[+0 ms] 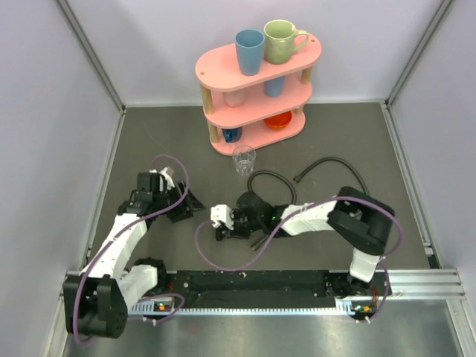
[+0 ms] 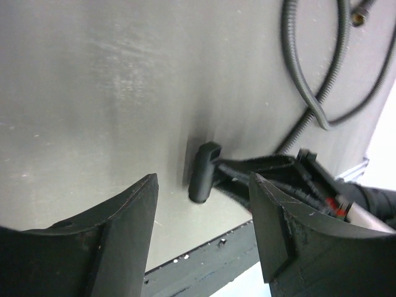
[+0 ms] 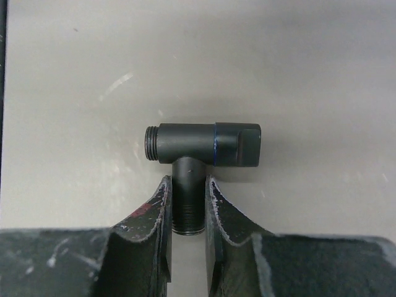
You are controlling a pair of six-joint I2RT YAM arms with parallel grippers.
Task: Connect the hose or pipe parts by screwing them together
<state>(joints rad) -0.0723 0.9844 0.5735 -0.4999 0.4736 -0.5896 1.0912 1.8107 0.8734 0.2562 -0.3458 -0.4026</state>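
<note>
Your worktop point(image 1: 149, 149) is a matte dark grey sheet, scuffed and faintly streaked in the wrist views. It is boxed in on the left, far and right sides by plain pale walls point(image 1: 44, 111) set in slim metal posts. A metal rail point(image 1: 416, 282) runs along the near edge, where both arm bases are bolted.

At the middle of the far edge you have a pink three-tier shelf point(image 1: 216, 68). A blue cup point(image 1: 249, 50) and a green mug point(image 1: 281, 41) stand on its top tier, with more cups and an orange bowl point(image 1: 279, 119) on the tiers below. A clear glass point(image 1: 243, 158) stands upright on the worktop just in front of the shelf.

The two black hoses lie right of the middle, between the shelf and your right arm. One hose point(image 1: 268, 173) curls near the glass, and the other hose point(image 1: 331, 159) arcs toward the right edge. Neither is gripped.

Your right pincer point(image 3: 188, 182) is closed narrow on the threaded stem of a black T-shaped fitting point(image 3: 204, 143). The fitting's crossbar lies sideways just beyond the fingertips, near the middle of the worktop and a little toward the near edge. You cannot tell whether the fitting touches the surface.

Your left pincer point(image 2: 203, 179) stands wide with nothing between its fingers, left of the middle and pointing at that fitting. Purple cables point(image 1: 223, 260) loop from both arms over the near part of the worktop.
</note>
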